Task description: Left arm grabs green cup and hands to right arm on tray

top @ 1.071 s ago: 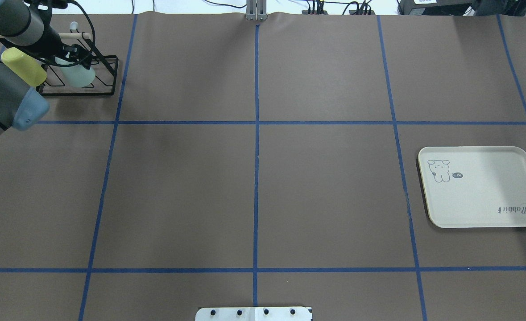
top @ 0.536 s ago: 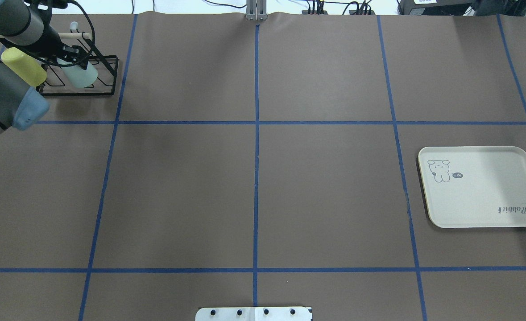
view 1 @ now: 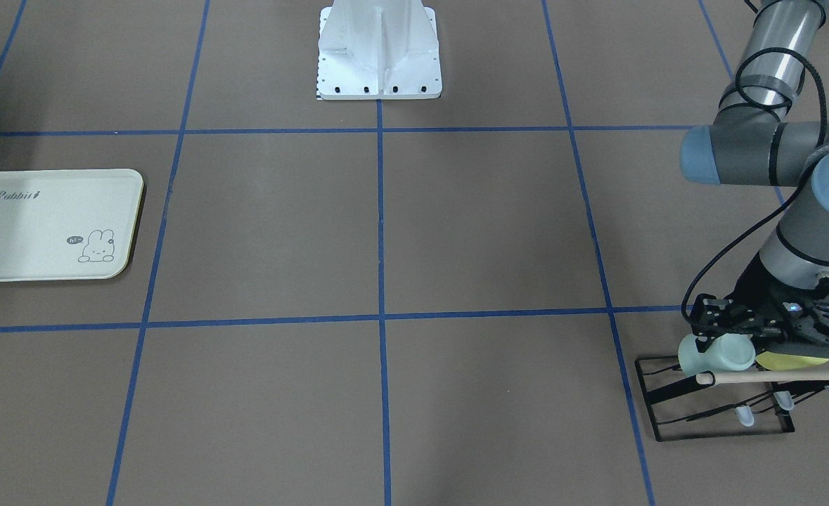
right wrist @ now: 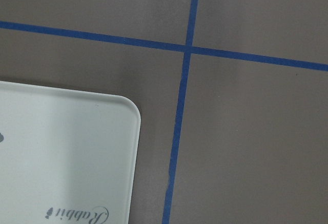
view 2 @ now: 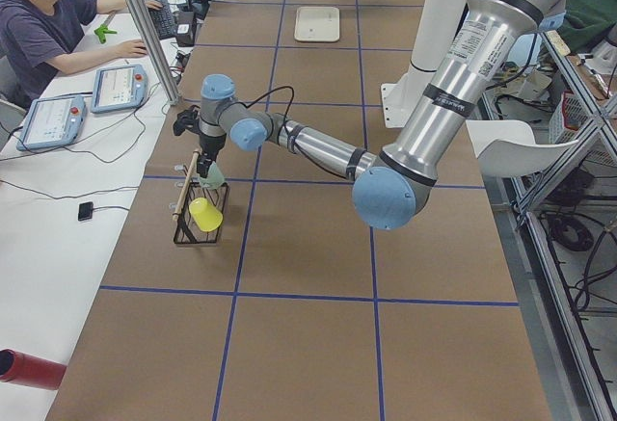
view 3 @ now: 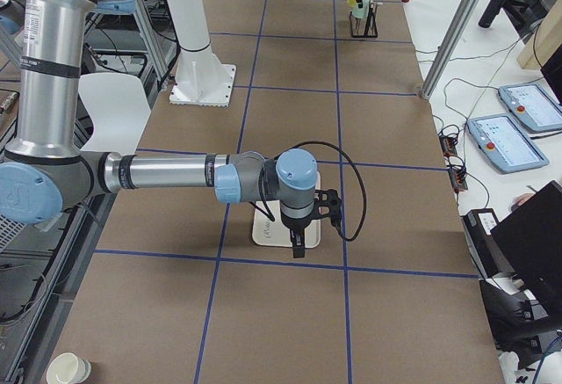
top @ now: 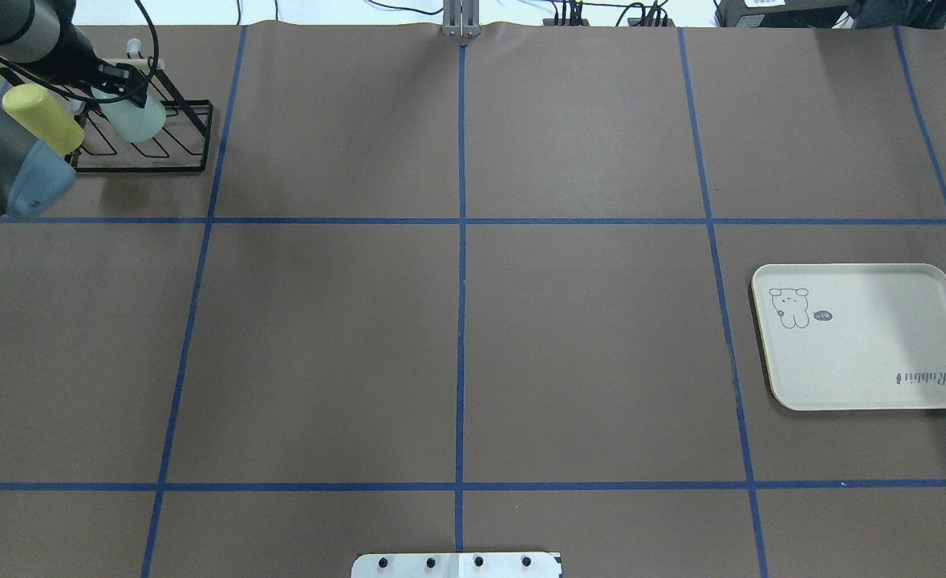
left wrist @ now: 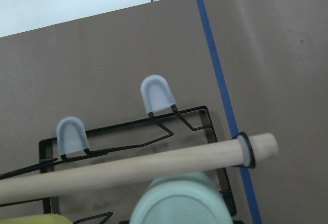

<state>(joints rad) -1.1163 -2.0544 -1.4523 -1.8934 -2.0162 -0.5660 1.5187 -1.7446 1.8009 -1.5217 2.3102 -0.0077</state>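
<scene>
The pale mint-green cup (top: 137,120) lies on its side in my left gripper (top: 123,87), at the black wire rack (top: 193,138) in the far left corner. In the front-facing view the left gripper (view 1: 722,337) is shut on the green cup (view 1: 716,353), just above the rack's wooden dowel (view 1: 773,377). The left wrist view shows the cup's base (left wrist: 179,206) under the dowel (left wrist: 128,167). The cream Rabbit tray (top: 866,337) lies empty on the right. My right gripper (view 3: 299,245) hangs over the tray's edge (view 3: 262,233); I cannot tell whether it is open or shut.
A yellow-green cup (top: 42,119) sits on the rack beside the green one and shows in the front-facing view (view 1: 790,362). The rack has blue-capped pegs (left wrist: 156,93). The robot's white base (view 1: 379,49) stands at the near middle. An operator (view 2: 48,26) sits at a side desk.
My left gripper has risen a little with the green cup in it. The cup has slid up along the rack. The tray has not moved.
</scene>
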